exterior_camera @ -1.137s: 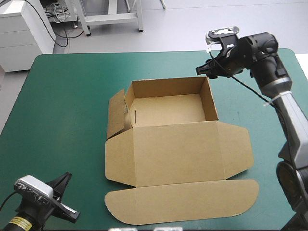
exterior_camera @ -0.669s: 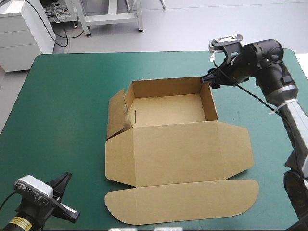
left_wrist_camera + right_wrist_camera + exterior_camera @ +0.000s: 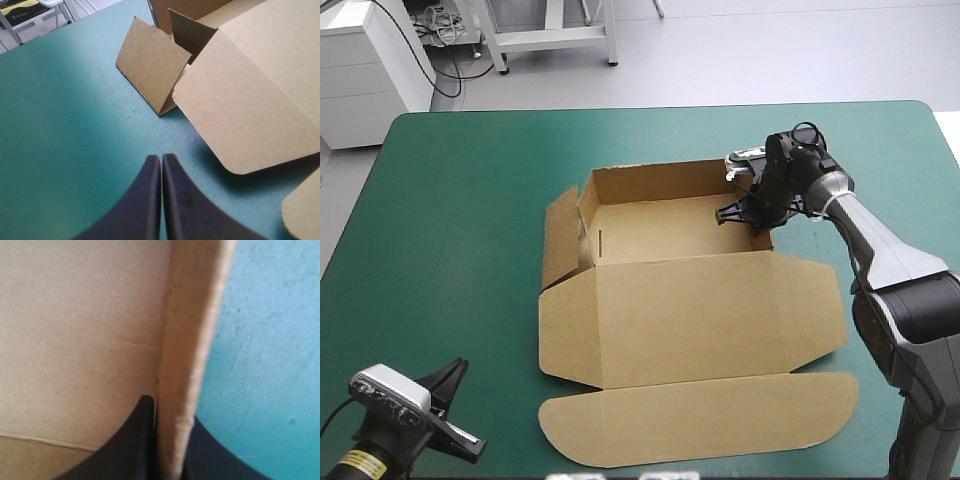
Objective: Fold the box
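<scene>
Centrally on the teal-green counter [image 3: 450,220]: brown box [image 3: 690,320], an open tray, lid [image 3: 700,420] flat toward the near edge, seen whole only from the high view. Right wrist view alone shows the right pincer [image 3: 167,407] clamped on the tray's right wall [image 3: 195,340], one finger inside, one outside. Near left corner: left pincer [image 3: 161,159], clenched, empty; its view shows the left flap [image 3: 150,65] tilted outward.

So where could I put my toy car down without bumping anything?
The widest bare stretch of the teal-green cover lies between the box and the table's left edge. Another strip runs behind the box, along the far edge. It is crowded at the box's right wall, where the right gripper is clamped, and at the near left corner by the left gripper.
</scene>
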Motion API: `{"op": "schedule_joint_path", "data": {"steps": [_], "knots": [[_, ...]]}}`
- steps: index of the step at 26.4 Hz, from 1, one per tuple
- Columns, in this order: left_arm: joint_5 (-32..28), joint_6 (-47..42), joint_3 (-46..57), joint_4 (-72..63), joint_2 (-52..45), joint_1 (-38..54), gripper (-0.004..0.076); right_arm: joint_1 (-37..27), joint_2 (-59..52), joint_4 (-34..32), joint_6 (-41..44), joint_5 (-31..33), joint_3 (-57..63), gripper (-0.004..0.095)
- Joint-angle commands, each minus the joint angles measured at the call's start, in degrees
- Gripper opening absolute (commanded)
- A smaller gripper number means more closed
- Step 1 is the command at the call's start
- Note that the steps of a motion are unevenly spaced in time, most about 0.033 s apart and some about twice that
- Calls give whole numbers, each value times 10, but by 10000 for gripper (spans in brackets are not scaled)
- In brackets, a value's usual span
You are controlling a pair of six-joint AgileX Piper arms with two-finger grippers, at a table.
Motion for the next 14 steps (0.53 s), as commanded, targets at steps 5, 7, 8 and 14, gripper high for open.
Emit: {"op": "schedule_joint_path", "data": {"steps": [5,7,8,14], "knots": [[-44,-3,-14,-24,8,-1,-7,0,-76,10,4,2,-72,-20],[-44,-3,-14,-24,8,-1,-7,0,-100,5,4,2,-80,-20],[-44,-3,-14,-25,8,-1,-7,0,-119,2,4,2,-84,-20],[-42,-3,-14,-38,8,-1,90,0,-202,-17,19,2,-85,-21]]}}
